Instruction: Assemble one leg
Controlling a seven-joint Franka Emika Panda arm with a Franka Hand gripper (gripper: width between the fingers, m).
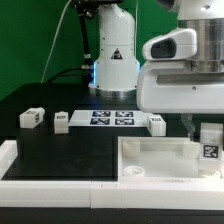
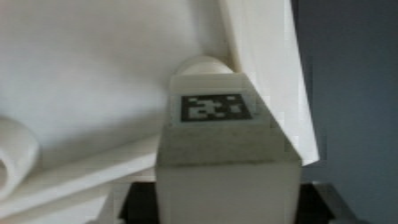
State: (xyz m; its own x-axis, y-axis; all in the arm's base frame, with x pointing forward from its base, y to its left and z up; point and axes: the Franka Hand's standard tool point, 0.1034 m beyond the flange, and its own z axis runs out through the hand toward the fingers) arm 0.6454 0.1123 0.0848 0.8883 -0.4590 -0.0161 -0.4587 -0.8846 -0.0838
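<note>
The marker board (image 1: 111, 118) is laid mid-surface (image 1: 70, 145), before the arm's base (image 1: 113, 62). To the exterior view's left of it, a first loose leg (image 1: 30, 117) and a second loose leg (image 1: 61, 121) are set. A third loose leg (image 1: 156, 123) is placed just beside its right edge. The panel (image 1: 150, 148) is laid nearer the front, and the leg (image 1: 210, 144) is stood upright at its right end.

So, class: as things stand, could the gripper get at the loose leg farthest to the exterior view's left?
Probably not at once: the gripper looks shut on another leg by the white panel. Otherwise the way seems free: the loose leg stands alone on the table.
</note>
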